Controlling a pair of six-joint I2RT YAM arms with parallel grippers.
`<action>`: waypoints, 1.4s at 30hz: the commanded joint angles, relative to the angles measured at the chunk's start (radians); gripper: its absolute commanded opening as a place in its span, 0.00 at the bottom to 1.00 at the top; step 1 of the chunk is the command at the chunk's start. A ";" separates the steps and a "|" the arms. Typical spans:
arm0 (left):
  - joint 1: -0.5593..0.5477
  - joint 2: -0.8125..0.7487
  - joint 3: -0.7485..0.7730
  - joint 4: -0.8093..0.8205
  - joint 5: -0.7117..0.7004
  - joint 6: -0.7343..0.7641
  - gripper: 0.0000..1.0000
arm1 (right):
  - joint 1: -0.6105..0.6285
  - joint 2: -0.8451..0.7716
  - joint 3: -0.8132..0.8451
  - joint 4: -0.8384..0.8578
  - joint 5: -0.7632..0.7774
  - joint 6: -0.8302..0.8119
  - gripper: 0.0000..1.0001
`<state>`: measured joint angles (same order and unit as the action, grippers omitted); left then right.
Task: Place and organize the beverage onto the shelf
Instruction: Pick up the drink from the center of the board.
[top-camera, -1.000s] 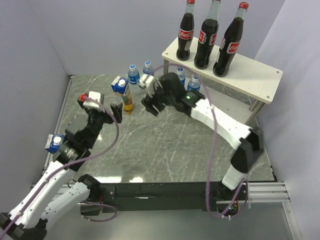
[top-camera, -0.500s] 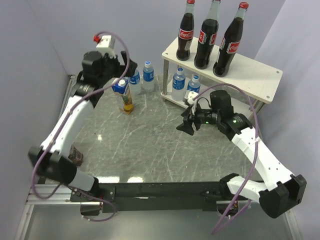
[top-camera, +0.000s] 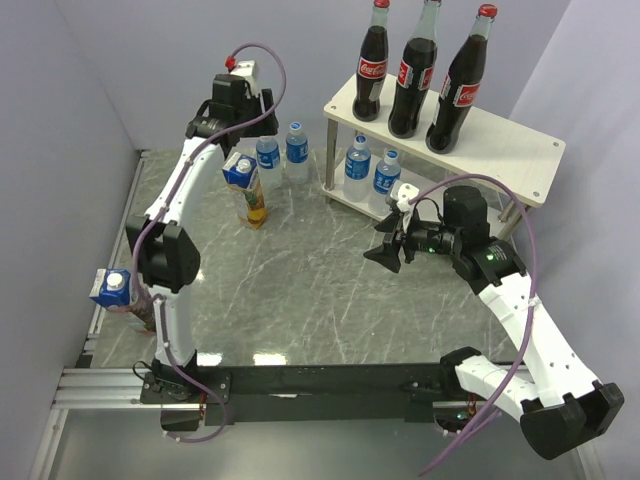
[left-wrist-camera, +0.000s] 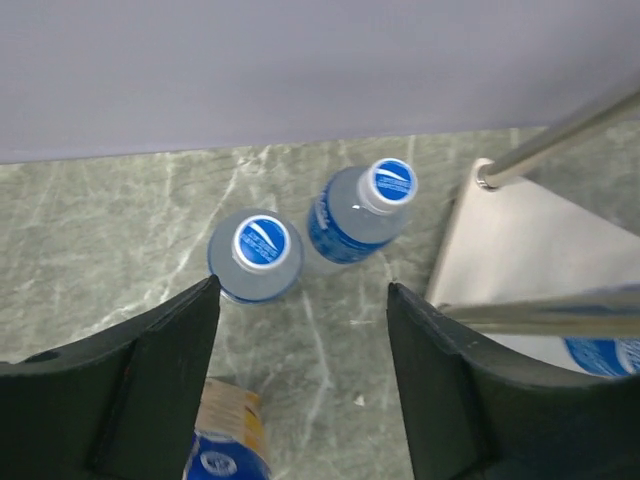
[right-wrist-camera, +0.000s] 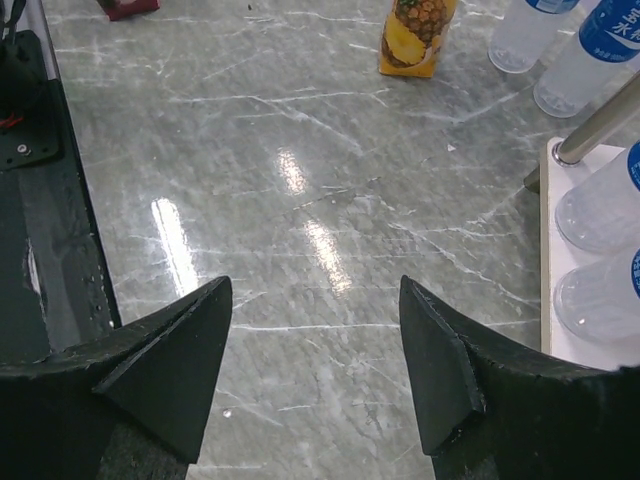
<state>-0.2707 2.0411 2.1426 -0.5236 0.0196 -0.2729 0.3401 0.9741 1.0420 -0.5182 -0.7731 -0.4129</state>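
Water bottle (left-wrist-camera: 262, 243) stands upright on the marble table (left-wrist-camera: 100, 230), a twin (left-wrist-camera: 355, 215) just beside it. Both sit below and slightly ahead of the left gripper (left-wrist-camera: 302, 300), jaws wide apart, empty (caps point up toward it, long axis vertical). Shelf (left-wrist-camera: 520, 250) to the gripper's right, wall (left-wrist-camera: 300, 70) close ahead. Right gripper (right-wrist-camera: 315, 290), likewise spread and empty, is farther off.

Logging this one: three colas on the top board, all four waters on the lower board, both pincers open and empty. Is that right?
Not quite. Only two waters sit on the lower board; the other two stand on the table left of it, as the top external view shows. Three colas on the top board, left pincer and right pincer open and empty: correct.
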 joint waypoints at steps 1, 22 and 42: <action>0.001 0.056 0.137 -0.052 -0.064 0.040 0.71 | -0.006 -0.017 0.012 0.009 -0.017 0.000 0.74; -0.002 0.238 0.201 -0.015 -0.133 0.104 0.60 | -0.006 -0.017 0.004 0.010 -0.032 -0.004 0.74; -0.081 0.054 0.094 0.128 -0.135 0.238 0.00 | -0.010 -0.021 0.003 0.007 -0.026 -0.012 0.73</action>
<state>-0.3317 2.2467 2.2326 -0.5133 -0.1146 -0.0643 0.3393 0.9726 1.0416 -0.5190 -0.7948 -0.4171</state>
